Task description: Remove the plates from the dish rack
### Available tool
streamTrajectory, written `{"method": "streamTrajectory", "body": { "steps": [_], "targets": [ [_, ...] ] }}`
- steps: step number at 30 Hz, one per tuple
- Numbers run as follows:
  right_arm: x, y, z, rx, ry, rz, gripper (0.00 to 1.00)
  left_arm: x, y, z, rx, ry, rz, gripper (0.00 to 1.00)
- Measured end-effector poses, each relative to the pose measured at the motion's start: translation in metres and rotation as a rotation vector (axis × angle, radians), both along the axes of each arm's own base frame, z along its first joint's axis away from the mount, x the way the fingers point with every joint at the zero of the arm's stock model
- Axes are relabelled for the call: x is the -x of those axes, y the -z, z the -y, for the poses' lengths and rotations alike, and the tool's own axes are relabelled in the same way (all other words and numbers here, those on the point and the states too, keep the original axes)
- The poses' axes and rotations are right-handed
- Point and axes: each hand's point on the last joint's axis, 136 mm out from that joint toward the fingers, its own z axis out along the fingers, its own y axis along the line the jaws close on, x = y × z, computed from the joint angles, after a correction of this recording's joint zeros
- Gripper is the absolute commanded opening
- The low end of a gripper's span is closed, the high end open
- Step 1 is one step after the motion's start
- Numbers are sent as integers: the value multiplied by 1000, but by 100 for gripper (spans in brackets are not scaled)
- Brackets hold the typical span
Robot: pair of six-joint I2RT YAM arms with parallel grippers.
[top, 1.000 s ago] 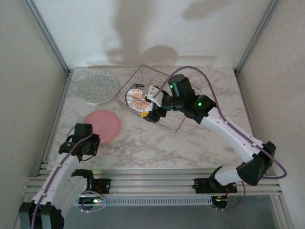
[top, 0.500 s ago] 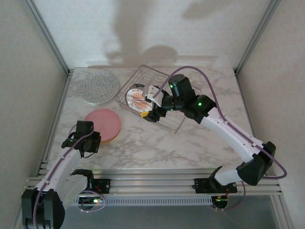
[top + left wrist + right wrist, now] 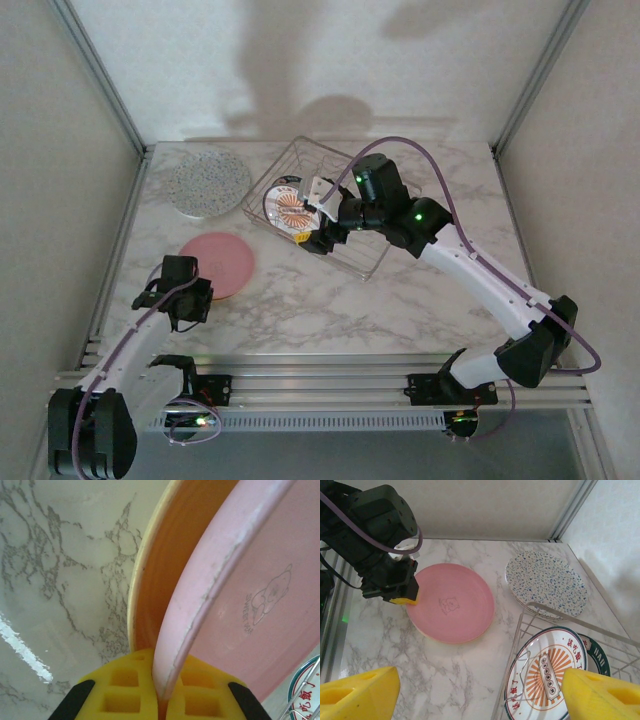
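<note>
We pinch the near rim of the pink plate [image 3: 452, 602] with the left gripper [image 3: 160, 695] to stack it on the orange plate [image 3: 165, 555] at near left. The right gripper [image 3: 320, 215] hovers with its fingers spread wide, ready to take the white plate [image 3: 545, 675] in the dish rack [image 3: 355, 258].

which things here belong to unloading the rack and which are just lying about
Job: rack, white plate in it, pink plate in left end effector, orange plate under it, speckled plates.
Just there: marble table, frame rails.
</note>
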Motion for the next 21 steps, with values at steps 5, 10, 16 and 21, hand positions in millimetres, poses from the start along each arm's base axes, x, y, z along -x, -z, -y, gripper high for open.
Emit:
{"method": "streamTrajectory", "body": {
  "steps": [5,10,16,21],
  "targets": [
    [-2,1,1,2,18,-5,85,-3,0,1,8,3,8,17],
    [-4,1,1,2,33,-12,85,-5,-1,3,17,9,15,26],
    [-4,1,1,0,36,-19,85,-6,-4,5,29,11,30,35],
    [-1,0,0,-12,27,-41,85,-7,-8,5,30,10,31,44]
  ]
}}
